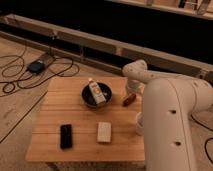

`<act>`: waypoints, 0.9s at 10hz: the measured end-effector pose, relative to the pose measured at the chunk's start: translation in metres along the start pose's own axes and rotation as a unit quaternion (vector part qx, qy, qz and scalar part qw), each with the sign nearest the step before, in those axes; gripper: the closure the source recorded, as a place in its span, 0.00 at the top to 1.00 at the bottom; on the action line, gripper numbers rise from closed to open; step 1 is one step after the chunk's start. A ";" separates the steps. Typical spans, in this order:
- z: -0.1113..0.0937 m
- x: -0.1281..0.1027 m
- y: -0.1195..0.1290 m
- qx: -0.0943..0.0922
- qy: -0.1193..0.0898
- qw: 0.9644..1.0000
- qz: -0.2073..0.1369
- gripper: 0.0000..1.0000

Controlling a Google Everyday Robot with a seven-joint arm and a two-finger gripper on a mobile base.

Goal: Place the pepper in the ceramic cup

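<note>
The small red-orange pepper (129,99) lies on the wooden table (75,107), right of the dark bowl. My gripper (131,91) hangs at the end of the white arm, just above and behind the pepper. The white ceramic cup (139,123) stands near the table's right edge, partly hidden behind my large white arm (170,125).
A wide dark bowl (88,101) holds a white-and-orange carton (96,92). A black flat object (66,136) and a pale block (104,131) lie near the front edge. Cables and a power adapter (37,65) lie on the floor to the left.
</note>
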 end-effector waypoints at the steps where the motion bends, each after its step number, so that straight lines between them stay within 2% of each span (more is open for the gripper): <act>1: 0.000 0.003 -0.005 0.001 0.002 1.000 0.007 0.80; 5: -0.003 0.013 -0.020 0.005 0.008 1.000 0.023 0.80; 9: 0.001 0.016 -0.003 -0.008 0.014 1.000 0.007 0.80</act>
